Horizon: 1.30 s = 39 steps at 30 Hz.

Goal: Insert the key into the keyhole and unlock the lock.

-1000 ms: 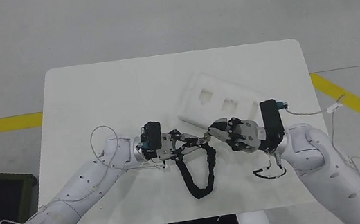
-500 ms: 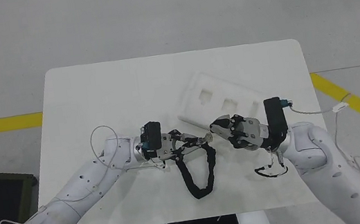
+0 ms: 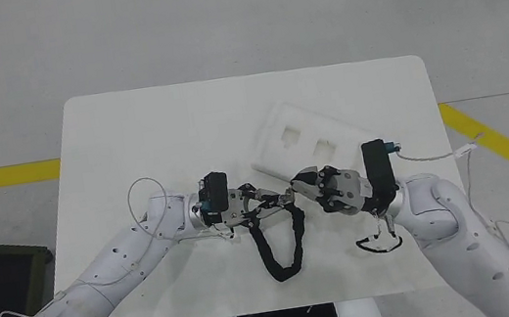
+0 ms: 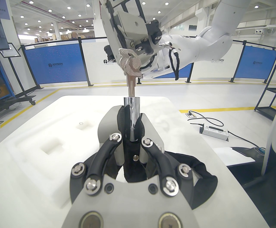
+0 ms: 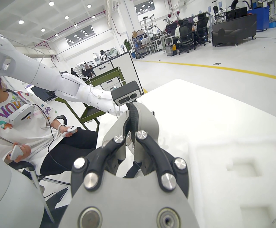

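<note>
Since half a second ago the right gripper [image 3: 300,187] has closed back in on the left gripper [image 3: 266,199]. The gap then seen between key and right gripper is gone. Left arm has held its place.

Top view: both grippers meet nose to nose over the near middle of the white table [image 3: 133,137]. The lock [image 3: 283,197] lies crosswise in the left gripper, and its black cable loop [image 3: 279,254] trails toward the table's near edge. The key [image 3: 291,191] sits between the two grippers, at the lock's end. A white foam tray [image 3: 315,134] lies just behind them.

Left wrist view: the left gripper [image 4: 131,121] has its fingers [image 4: 151,129] clamped on the lock's chrome barrel [image 4: 132,112]. The black sleeve [image 4: 194,172] bunches beside the barrel. The key [image 4: 131,71] is in line with the barrel, its blade tip inside the barrel; how deep it goes I cannot tell. The right gripper's closed tips are at the key's bow.

Right wrist view: the right gripper [image 5: 131,131] has its fingers [image 5: 148,125] pressed together on nothing, with a sliver of metal, the key [image 5: 129,140], showing past them. Beyond the fingertips is the other arm's wrist camera [image 5: 127,96]. The foam tray [image 5: 237,172] lies alongside on the table [image 5: 194,103].
</note>
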Motion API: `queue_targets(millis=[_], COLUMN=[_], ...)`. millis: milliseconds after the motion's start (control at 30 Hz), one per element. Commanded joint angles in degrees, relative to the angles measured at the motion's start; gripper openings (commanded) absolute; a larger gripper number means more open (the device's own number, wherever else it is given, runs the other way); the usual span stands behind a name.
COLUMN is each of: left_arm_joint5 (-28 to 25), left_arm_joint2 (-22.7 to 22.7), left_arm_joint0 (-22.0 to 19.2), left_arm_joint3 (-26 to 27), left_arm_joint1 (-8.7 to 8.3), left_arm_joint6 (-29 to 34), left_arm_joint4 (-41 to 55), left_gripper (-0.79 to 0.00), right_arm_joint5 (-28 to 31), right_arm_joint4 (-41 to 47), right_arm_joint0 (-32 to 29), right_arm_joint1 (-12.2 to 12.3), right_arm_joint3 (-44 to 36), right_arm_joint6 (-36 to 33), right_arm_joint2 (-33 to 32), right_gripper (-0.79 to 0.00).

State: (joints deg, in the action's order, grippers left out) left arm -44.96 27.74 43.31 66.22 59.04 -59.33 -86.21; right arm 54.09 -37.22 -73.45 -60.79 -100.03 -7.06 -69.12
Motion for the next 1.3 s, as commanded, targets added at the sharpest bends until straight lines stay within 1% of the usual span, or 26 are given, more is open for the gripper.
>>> queue_targets(millis=[0, 167, 533, 667, 800, 900, 1033, 1100, 1133, 1167, 1200, 1267], left_arm_joint5=[0.00, 0.00, 0.00, 0.00, 0.00, 0.00, 0.24, 0.44, 0.04, -0.72, -1.73, -3.82], left_arm_joint2=[0.00, 0.00, 0.00, 0.00, 0.00, 0.00, 0.05, 0.55, 0.85, 1.13, 1.42, 1.99], left_arm_joint0=[0.00, 0.00, 0.00, 0.00, 0.00, 0.00, 0.15, 0.75, 0.85, 0.97, 1.06, 1.17], left_arm_joint3=[0.00, 0.00, 0.00, 0.00, 0.00, 0.00, 0.10, 1.28, 1.60, 1.94, 2.13, 1.94], left_arm_joint1=[0.00, 0.00, 0.00, 0.00, 0.00, 0.00, 0.01, -0.01, -0.09, -0.19, -0.29, -0.49], left_arm_joint6=[0.00, 0.00, 0.00, 0.00, 0.00, 0.00, 0.32, 2.48, 3.47, 4.18, 4.66, 5.78], left_arm_joint4=[0.00, 0.00, 0.00, 0.00, 0.00, 0.00, 0.10, 0.71, 0.70, 0.84, 1.08, 1.53], left_gripper=[-0.785, -0.785, -0.785, -0.785, -0.785, -0.785, -0.785, -0.785, -0.785, -0.785, -0.785, -0.785], right_arm_joint5=[-0.01, 0.11, -0.68, -1.16, -2.59, -2.96, -1.29, 0.26, 1.10, 1.74, 2.44, 3.91], right_arm_joint4=[-0.31, -0.83, 0.42, 0.46, -5.66, -11.51, -15.34, -16.06, -16.48, -17.24, -17.95, -20.09], right_arm_joint0=[-0.18, -0.76, -0.03, 0.08, -1.08, -2.49, -4.41, -5.11, -5.37, -5.56, -5.73, -5.70], right_arm_joint1=[0.07, 0.20, 0.18, 0.29, 0.90, 1.61, 2.41, 2.75, 2.91, 3.08, 3.23, 3.54], right_arm_joint3=[-0.85, -2.46, -1.57, -2.42, -6.85, -12.07, -16.74, -17.66, -17.87, -17.98, -18.20, -18.68], right_arm_joint6=[0.04, -0.33, -3.25, -3.54, -5.88, -10.24, -13.69, -14.16, -14.30, -14.63, -14.95, -16.41], right_arm_joint2=[-0.58, -1.19, 0.12, -0.65, -4.15, -7.05, -10.36, -11.91, -12.66, -13.48, -14.09, -14.95], right_gripper=[-0.785, -0.785, -0.785, -0.785, -0.785, -0.785, -0.779, -0.659, -0.625, -0.570, -0.471, -0.175])
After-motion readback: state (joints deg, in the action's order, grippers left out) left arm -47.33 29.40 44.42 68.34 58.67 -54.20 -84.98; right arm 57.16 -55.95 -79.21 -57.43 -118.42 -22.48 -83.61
